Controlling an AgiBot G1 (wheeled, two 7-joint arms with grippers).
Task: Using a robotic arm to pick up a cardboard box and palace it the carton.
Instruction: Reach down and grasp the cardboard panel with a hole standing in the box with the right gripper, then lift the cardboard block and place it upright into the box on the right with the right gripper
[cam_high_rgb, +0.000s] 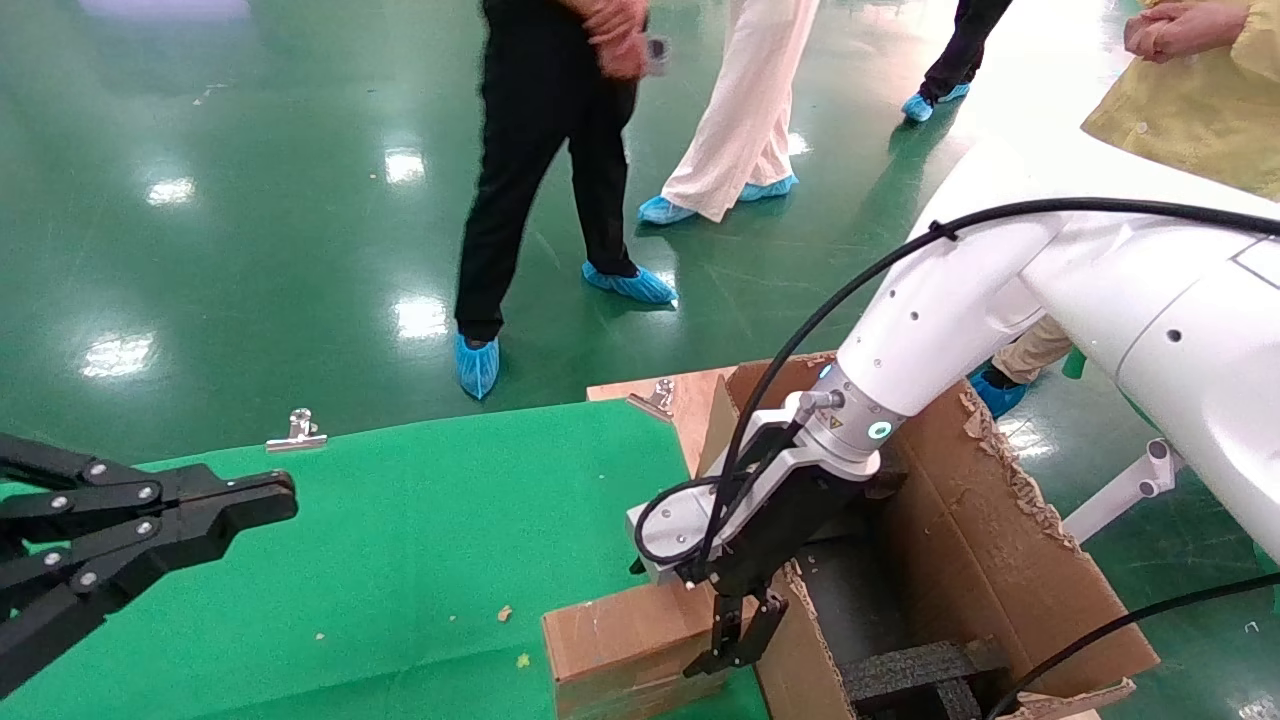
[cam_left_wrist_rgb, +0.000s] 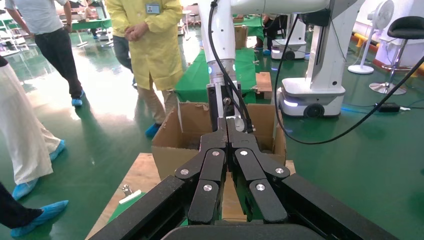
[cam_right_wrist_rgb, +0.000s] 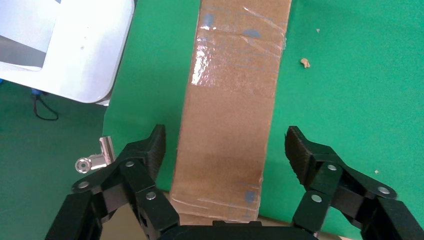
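The cardboard box (cam_high_rgb: 620, 640) lies flat on the green cloth at the table's near edge, right against the carton (cam_high_rgb: 1000, 540). The white robotic arm (cam_high_rgb: 960, 310) reaches down over it. Its black right gripper (cam_high_rgb: 740, 635) is open, one finger on each long side of the cardboard box (cam_right_wrist_rgb: 230, 115), and neither pad touches the box. In the right wrist view the right gripper (cam_right_wrist_rgb: 226, 145) shows a gap of green cloth between each pad and the box. My left gripper (cam_high_rgb: 260, 500) hovers shut and empty over the cloth at the far left, its tips (cam_left_wrist_rgb: 227, 125) pointing toward the carton (cam_left_wrist_rgb: 172, 150).
Black foam blocks (cam_high_rgb: 920, 675) lie inside the carton, whose flaps have ragged edges. Metal binder clips (cam_high_rgb: 297, 430) (cam_high_rgb: 655, 397) pin the cloth to a wooden board. Several people stand on the green floor beyond the table. Another robot base (cam_left_wrist_rgb: 310, 95) stands behind the carton.
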